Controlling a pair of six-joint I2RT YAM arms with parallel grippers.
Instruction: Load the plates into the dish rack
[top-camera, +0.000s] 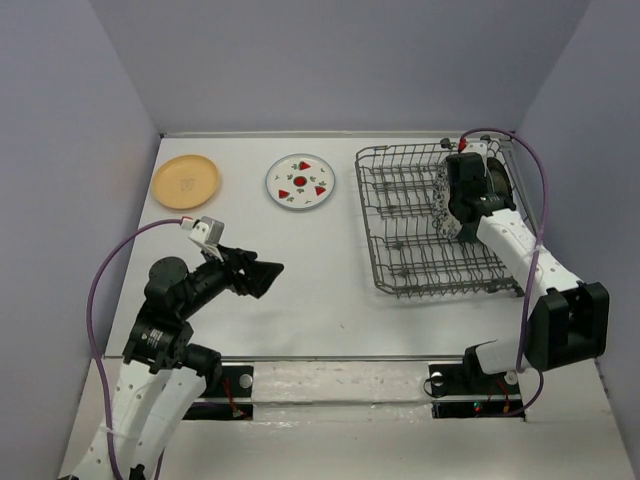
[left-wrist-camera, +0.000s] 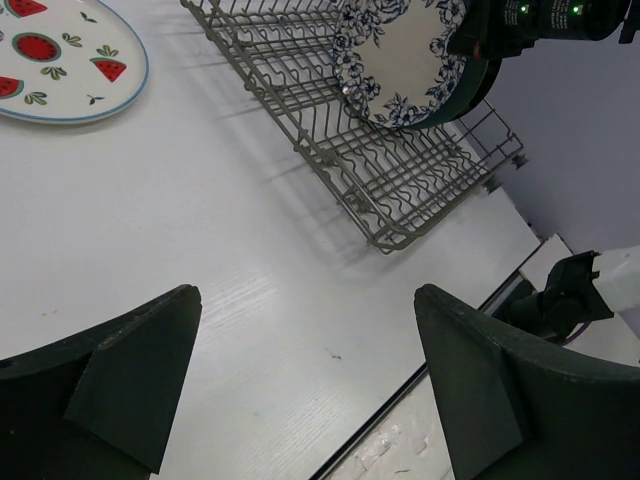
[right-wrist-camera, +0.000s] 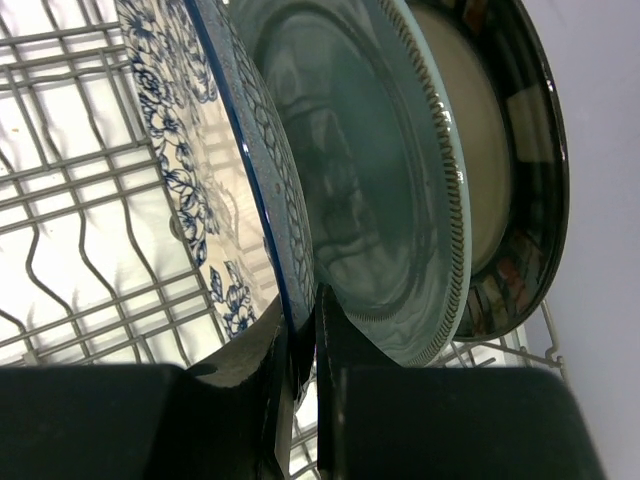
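The grey wire dish rack (top-camera: 415, 268) stands at the right. Three plates stand upright in it: the blue-and-white floral plate (right-wrist-camera: 190, 150), the teal-blue plate (right-wrist-camera: 360, 180) behind it, and the beige plate with dark rim (right-wrist-camera: 500, 170) at the back. My right gripper (right-wrist-camera: 305, 330) is shut on the floral plate's rim inside the rack. The orange-yellow plate (top-camera: 185, 181) and the white plate with red fruit marks (top-camera: 300, 183) lie flat on the table at the back left. My left gripper (left-wrist-camera: 305, 370) is open and empty above the table, near the front left.
The rack (left-wrist-camera: 390, 190) has rows of upright tines free to the left of the floral plate (left-wrist-camera: 395, 60). The fruit plate (left-wrist-camera: 60, 55) shows at the top left of the left wrist view. Walls close off the table on three sides.
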